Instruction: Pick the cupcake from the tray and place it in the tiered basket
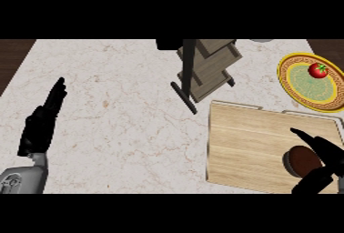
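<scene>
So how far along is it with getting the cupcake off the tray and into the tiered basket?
Nothing looks finished yet: the brown round cupcake sits on the light wooden tray. In hand: the black right hand is around it, finger and thumb either side, not visibly closed. Left to do: grip, lift, carry to the grey wooden tiered basket behind the tray and set it inside. The black left hand rests open at the view's left.
</scene>
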Controlling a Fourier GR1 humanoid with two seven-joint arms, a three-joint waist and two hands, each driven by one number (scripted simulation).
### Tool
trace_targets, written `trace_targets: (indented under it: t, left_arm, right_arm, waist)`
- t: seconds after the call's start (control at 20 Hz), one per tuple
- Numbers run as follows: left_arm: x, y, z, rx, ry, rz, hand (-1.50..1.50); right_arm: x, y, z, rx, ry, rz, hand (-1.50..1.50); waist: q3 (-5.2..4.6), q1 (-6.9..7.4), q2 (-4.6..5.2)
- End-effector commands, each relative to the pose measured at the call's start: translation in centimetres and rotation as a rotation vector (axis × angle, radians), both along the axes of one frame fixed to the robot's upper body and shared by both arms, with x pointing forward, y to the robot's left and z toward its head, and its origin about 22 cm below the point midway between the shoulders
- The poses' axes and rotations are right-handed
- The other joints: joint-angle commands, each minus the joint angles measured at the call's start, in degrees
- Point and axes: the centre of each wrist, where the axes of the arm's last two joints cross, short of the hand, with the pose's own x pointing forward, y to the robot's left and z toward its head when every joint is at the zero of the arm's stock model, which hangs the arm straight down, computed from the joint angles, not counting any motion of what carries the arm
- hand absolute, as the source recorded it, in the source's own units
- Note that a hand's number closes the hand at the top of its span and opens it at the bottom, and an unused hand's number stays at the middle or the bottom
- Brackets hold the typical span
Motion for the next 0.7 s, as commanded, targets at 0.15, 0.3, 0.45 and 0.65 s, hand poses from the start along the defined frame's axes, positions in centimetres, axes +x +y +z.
trace_targets:
  t: [0.15, 0.3, 0.45, 0.65]
  left_arm:
    - [-0.2, -0.8, 0.0, 0.008, -0.008, 0.002, 0.0]
    - [-0.7, -0.6, -0.2, 0.0, -0.005, -0.001, 0.0]
    - [-0.2, 0.2, -0.6, -0.004, -0.014, 0.005, 0.0]
    - [-1.9, -0.6, -0.5, -0.01, -0.009, -0.013, 0.0]
  right_arm:
    - [1.1, 1.0, -2.4, 0.05, 0.123, 0.145, 1.5]
    - [0.9, 0.3, 0.3, -0.088, 0.037, 0.255, 1.5]
    - [-0.4, 0.5, -2.1, -0.078, 0.031, 0.216, 1.5]
    - [-0.2, 1.2, -0.6, 0.082, -0.024, 0.109, 1.5]
  waist:
    - [0.01, 0.23, 0.06]
    - [0.01, 0.15, -0.04]
    - [0.0, -0.05, 0.0]
    - [-0.01, 0.11, -0.11]
